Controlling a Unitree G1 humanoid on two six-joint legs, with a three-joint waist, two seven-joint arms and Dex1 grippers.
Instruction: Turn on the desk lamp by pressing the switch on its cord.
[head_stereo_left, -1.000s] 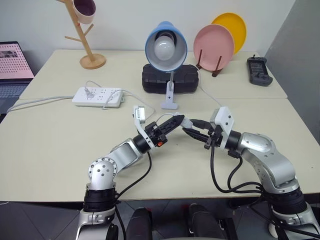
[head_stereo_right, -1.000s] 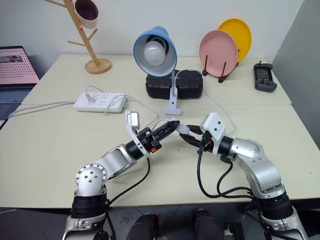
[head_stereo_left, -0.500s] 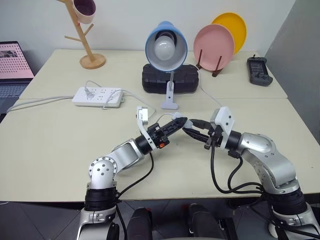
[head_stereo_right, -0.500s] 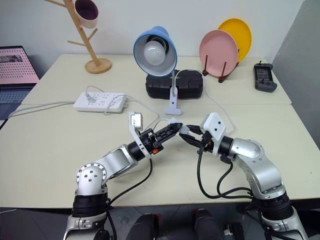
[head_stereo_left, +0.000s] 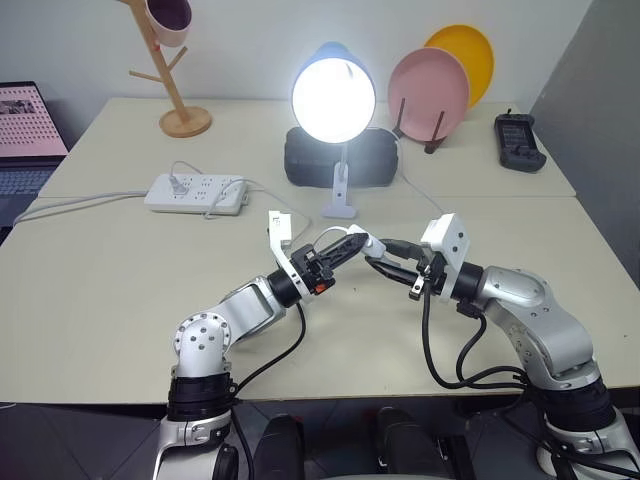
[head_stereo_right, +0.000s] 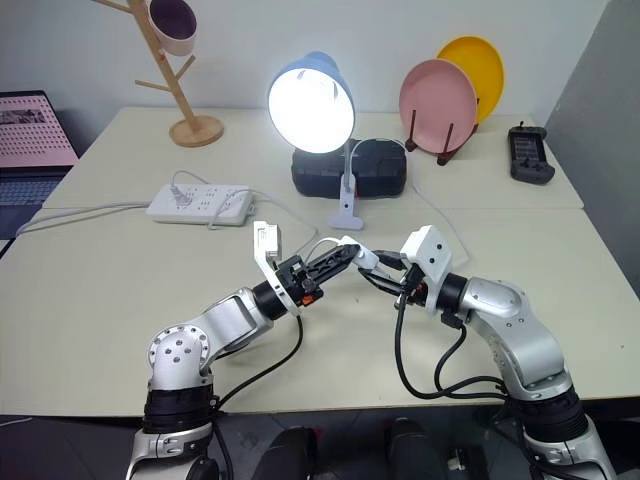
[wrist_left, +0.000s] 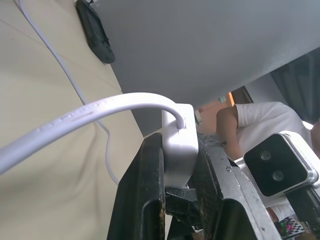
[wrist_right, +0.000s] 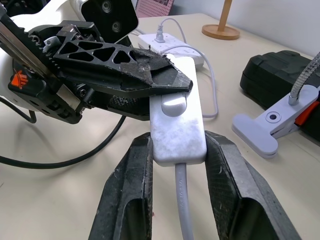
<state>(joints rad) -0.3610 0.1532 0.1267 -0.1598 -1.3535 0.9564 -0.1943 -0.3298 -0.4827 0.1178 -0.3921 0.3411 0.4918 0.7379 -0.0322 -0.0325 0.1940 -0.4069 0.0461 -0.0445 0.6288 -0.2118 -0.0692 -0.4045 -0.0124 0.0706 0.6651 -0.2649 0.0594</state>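
Note:
The desk lamp (head_stereo_left: 334, 95), with a light-blue shade on a white clip base, stands at the back centre of the table, and its bulb glows bright. The small white switch (wrist_right: 177, 127) hangs above the table's middle between both grippers. My right gripper (wrist_right: 178, 142) is shut on the sides of the switch's body. From the other side, my left gripper (head_stereo_left: 355, 240) is shut on the switch's far end, with one finger (wrist_right: 150, 65) lying over the button. The thin white cord (wrist_left: 90, 112) leaves the switch and runs off across the table.
A white power strip (head_stereo_left: 196, 192) lies at the left. Behind the lamp sits a black box (head_stereo_left: 300, 160). Pink (head_stereo_left: 428, 95) and yellow (head_stereo_left: 465, 45) plates stand on a rack at the back right, beside a black remote (head_stereo_left: 518, 142). A wooden mug tree (head_stereo_left: 180, 100) stands back left.
The lamp's bulb was dark and now shines. My left gripper's fingers have closed onto the switch. Neither hand has shifted.

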